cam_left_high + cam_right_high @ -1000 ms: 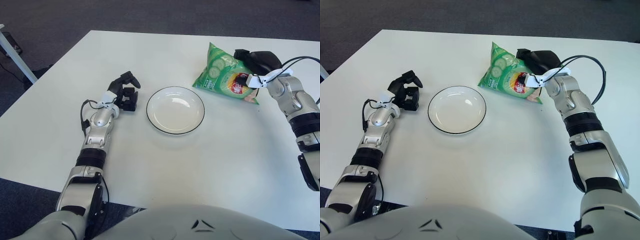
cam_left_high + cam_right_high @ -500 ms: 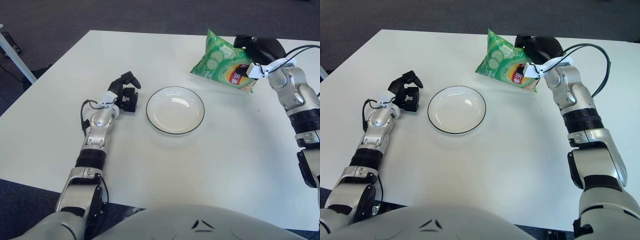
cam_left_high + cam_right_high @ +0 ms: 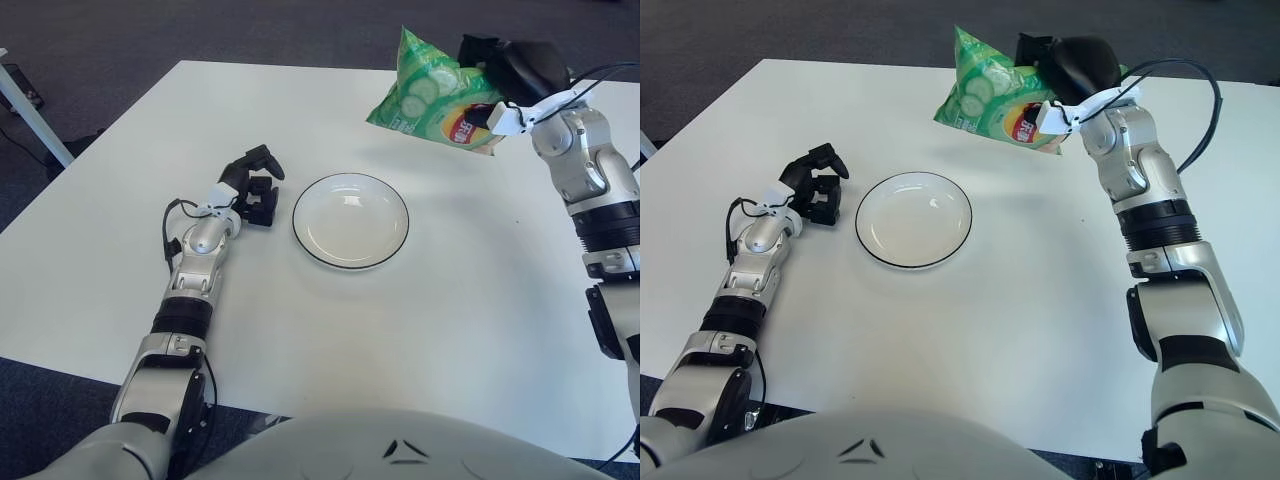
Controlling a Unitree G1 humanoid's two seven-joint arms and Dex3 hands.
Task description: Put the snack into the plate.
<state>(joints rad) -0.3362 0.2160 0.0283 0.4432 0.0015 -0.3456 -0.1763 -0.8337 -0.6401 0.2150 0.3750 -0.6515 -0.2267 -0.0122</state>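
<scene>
The right hand (image 3: 515, 75) grips a green snack bag (image 3: 432, 95) by its right end, holding it in the air above the white table (image 3: 450, 330), beyond the empty plate (image 3: 350, 220). The left hand (image 3: 252, 185) shows just left of the plate, fingers curled, holding nothing.

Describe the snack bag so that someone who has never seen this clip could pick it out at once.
Start at the white rectangular table and find the round white plate with a dark rim near its middle. Look beyond it and to the right: the right robot hand grips a crinkly green snack bag. It is the only colourful item, printed with cucumber slices and a red-and-yellow label.
</scene>
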